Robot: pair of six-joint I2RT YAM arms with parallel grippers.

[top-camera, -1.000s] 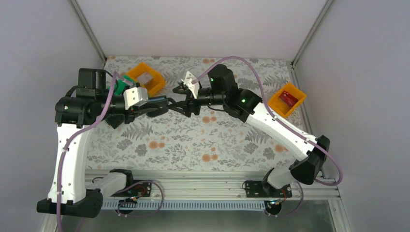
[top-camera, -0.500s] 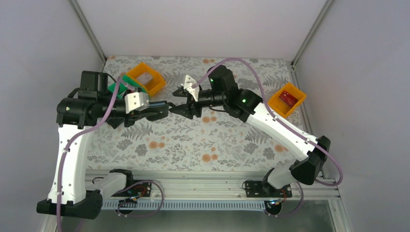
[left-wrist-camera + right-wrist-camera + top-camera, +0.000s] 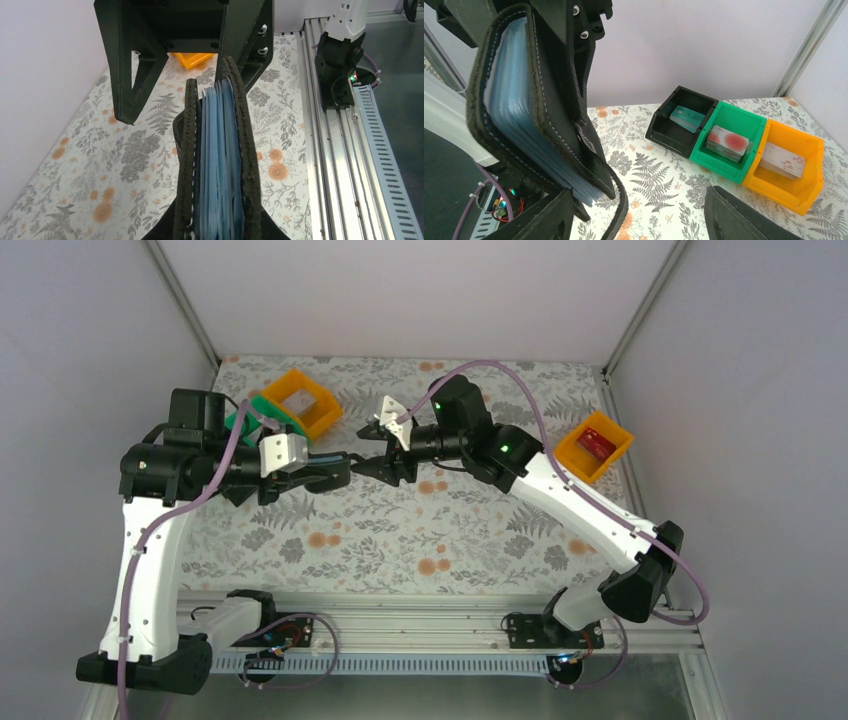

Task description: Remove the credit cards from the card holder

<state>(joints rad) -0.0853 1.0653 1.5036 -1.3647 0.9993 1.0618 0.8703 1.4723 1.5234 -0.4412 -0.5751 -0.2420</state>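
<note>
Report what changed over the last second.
The left gripper, shut on the card holder, shifted slightly toward the near edge of the table. The right gripper, open, followed it and closed in on the card holder's end. Nothing was grabbed or let go. The orange bins stayed put.

Blk card holder (image 3: 217, 165), blue pockets, edge-up midair; teal card (image 3: 687, 118) in blk bin (image 3: 658, 129).

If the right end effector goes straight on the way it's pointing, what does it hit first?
Most likely the black bifold card holder with blue pockets, gripped by the left end effector, straight ahead of the open right end effector. Depth is unclear.
</note>
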